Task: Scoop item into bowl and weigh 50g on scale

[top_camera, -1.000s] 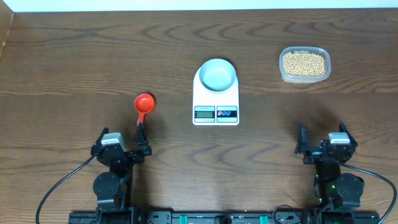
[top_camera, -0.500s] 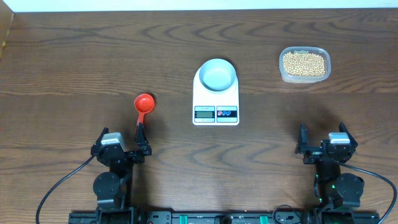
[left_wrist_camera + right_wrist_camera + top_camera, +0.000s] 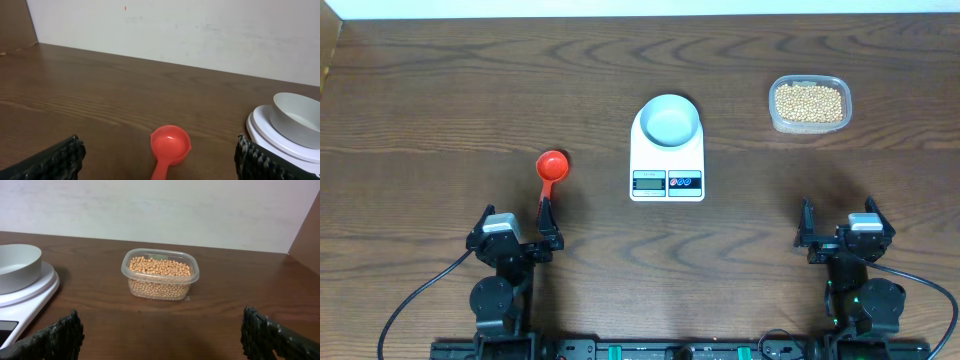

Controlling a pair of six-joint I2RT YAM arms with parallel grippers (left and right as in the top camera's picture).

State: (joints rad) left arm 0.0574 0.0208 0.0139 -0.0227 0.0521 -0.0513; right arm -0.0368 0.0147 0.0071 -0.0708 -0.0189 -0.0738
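A red scoop [image 3: 551,168] is lying on the dark wooden table [image 3: 440,100], its cup end pointing away from the near edge. A clear plastic tub [image 3: 772,118] is sitting toward the far right. A white wall [image 3: 200,30] is rising behind the table.

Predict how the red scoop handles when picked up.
The scoop looks like moulded plastic: probably stiff and light. Its narrow handle lies flat on the table, so the grasp is likely low and may slip. With the round cup at one end, it could pivot if pinched at the handle tip.
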